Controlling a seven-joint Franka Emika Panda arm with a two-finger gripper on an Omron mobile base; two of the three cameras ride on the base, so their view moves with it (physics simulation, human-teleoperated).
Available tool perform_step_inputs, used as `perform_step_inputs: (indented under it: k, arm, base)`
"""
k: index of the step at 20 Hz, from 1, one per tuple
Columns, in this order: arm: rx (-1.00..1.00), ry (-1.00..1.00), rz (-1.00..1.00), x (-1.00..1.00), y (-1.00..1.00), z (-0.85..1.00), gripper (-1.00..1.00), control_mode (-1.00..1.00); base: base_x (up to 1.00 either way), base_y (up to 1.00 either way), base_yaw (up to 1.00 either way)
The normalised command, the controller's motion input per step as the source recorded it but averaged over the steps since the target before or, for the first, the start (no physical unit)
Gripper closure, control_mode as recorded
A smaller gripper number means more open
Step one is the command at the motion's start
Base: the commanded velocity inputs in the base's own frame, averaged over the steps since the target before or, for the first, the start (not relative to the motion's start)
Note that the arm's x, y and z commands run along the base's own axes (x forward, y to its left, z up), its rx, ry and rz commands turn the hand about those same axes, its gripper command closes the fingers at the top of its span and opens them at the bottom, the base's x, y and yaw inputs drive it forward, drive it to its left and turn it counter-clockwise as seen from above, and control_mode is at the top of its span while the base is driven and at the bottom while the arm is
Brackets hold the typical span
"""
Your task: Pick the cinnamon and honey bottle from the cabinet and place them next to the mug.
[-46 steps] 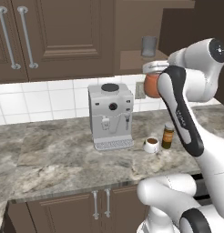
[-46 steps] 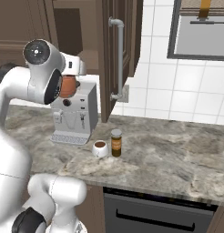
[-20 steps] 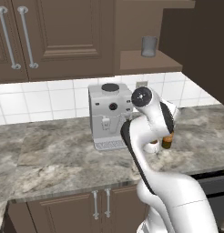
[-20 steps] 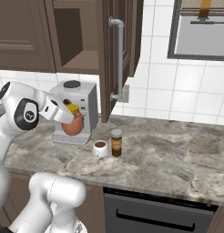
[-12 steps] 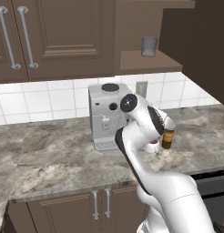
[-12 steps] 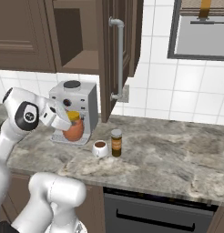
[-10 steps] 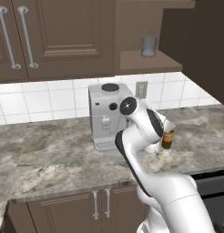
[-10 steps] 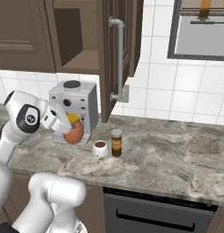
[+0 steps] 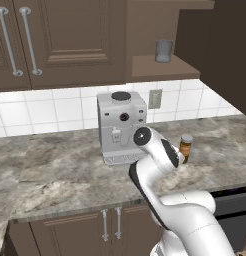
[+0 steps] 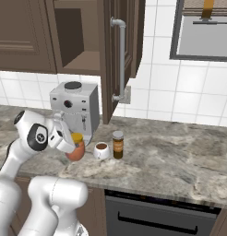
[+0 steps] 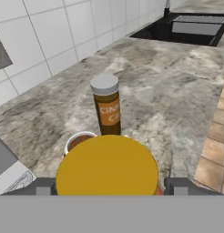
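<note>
One jar, the honey bottle point(image 10: 75, 150), is held clamped in the gripper point(image 10: 69, 144) near the counter's point(image 10: 180, 170) front edge; it is best lowered upright just beside the mug point(image 10: 101, 150), clear of the cinnamon point(image 10: 117, 144).

Even, soft rendered light, faint shadows on the tabletop point(image 10: 180, 161), no glare, slightly coarse, blurred textures.

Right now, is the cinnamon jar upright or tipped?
Upright. The cinnamon stands on the counter beside the mug, grey lid on top; the hand view shows its label reading level.
</note>
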Motion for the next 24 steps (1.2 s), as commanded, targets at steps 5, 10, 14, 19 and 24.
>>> perform_step_inputs:
  k: [5,10,14,19,24]
  arm:
    - [0.04,0.0,0.0,0.0,0.0,-0.74,1.0,-1.0]
    - [0.0,0.0,0.0,0.0,0.0,-0.4,1.0,-1.0]
    - [0.0,0.0,0.0,0.04,0.01,0.0,1.0,-1.0]
    - [0.0,0.0,0.0,0.01,0.0,0.0,1.0,-1.0]
    - [-0.03,0.0,0.0,0.0,0.0,0.0,1.0,-1.0]
  base:
    - [0.0,0.0,0.0]
    - [0.0,0.0,0.0]
    - [0.0,0.0,0.0]
    - [0.0,0.0,0.0]
    - [0.0,0.0,0.0]
